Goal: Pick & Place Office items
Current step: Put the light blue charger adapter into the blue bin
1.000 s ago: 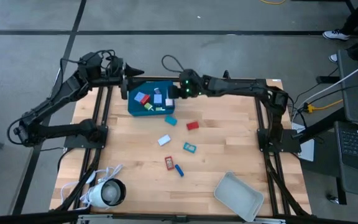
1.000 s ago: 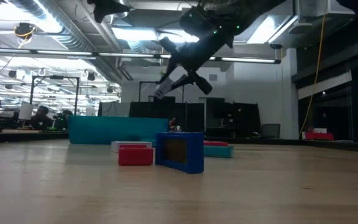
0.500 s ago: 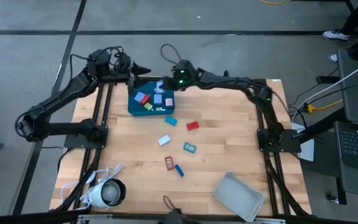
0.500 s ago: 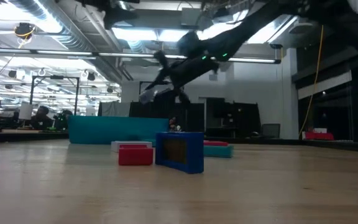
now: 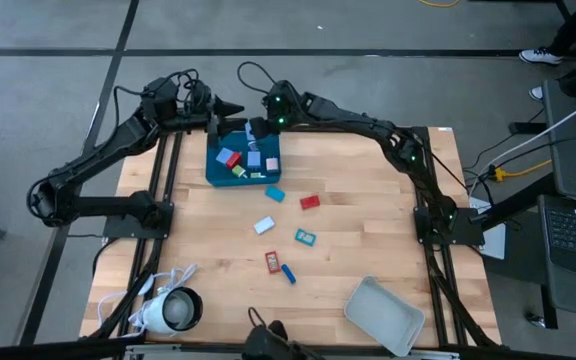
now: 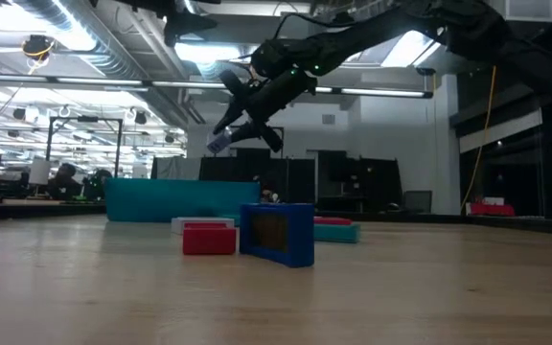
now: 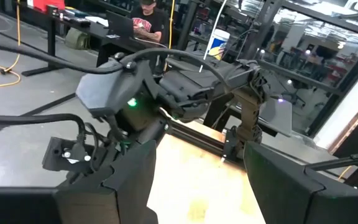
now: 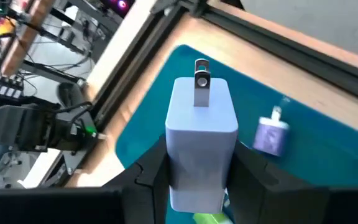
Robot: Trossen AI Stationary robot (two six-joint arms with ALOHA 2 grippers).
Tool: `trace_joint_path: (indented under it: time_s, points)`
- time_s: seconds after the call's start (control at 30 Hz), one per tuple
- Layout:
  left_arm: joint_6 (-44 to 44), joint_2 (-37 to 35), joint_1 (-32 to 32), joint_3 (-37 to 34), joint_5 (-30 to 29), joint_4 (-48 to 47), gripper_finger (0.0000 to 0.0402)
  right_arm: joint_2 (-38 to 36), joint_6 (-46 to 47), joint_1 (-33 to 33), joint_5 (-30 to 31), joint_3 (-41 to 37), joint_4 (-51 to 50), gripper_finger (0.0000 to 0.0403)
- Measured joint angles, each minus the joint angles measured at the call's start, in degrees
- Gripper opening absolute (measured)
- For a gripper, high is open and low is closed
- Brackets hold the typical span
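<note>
Surface: pale wooden table (image 5: 368, 200) of glued planks inside a dark metal frame, on a grey floor; a workshop with ceiling lights lies behind.
Right gripper (image 5: 253, 132): clamped on a pale lilac-white plug block (image 8: 202, 140), held in the air above the far end of the teal tray (image 5: 218, 175); seen across the table it hangs well clear of the tray wall.
Held piece: boxy with rounded edges and a smooth matte face, a metal prong at its outer end.
Left gripper (image 5: 230, 108): fingers apart and holding nothing, waiting off the table's far edge just beside the tray.
Teal tray contents: small red, blue, pale, green and yellow blocks; the right wrist view shows a lilac piece (image 8: 270, 135) lying on the tray floor.
Loose office items: a light blue block (image 5: 274, 194), a red block (image 5: 310, 202), a white block (image 5: 264, 226), a teal-framed piece (image 5: 305, 237), a red piece (image 5: 272, 262) and a blue piece (image 5: 288, 273), scattered mid-table, apart from one another.
Other things: a grey tray (image 5: 383, 315), tilted at the near right corner; a white round corded device (image 5: 173, 310) at the near left corner.
</note>
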Motion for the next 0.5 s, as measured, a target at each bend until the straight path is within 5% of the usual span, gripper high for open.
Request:
trace_joint_path:
  time_s: [0.27, 0.5]
  points:
    - [0.44, 0.00, 0.02, 0.00, 0.00, -0.09, 0.0239, 0.01, -1.42, 0.09, -4.52, -0.34, 0.11, 0.0127]
    - [0.46, 0.00, 0.02, 0.00, 0.04, -0.11, 0.0239, 0.00, 1.58, -0.10, -3.26, -0.34, 1.39, 0.0319]
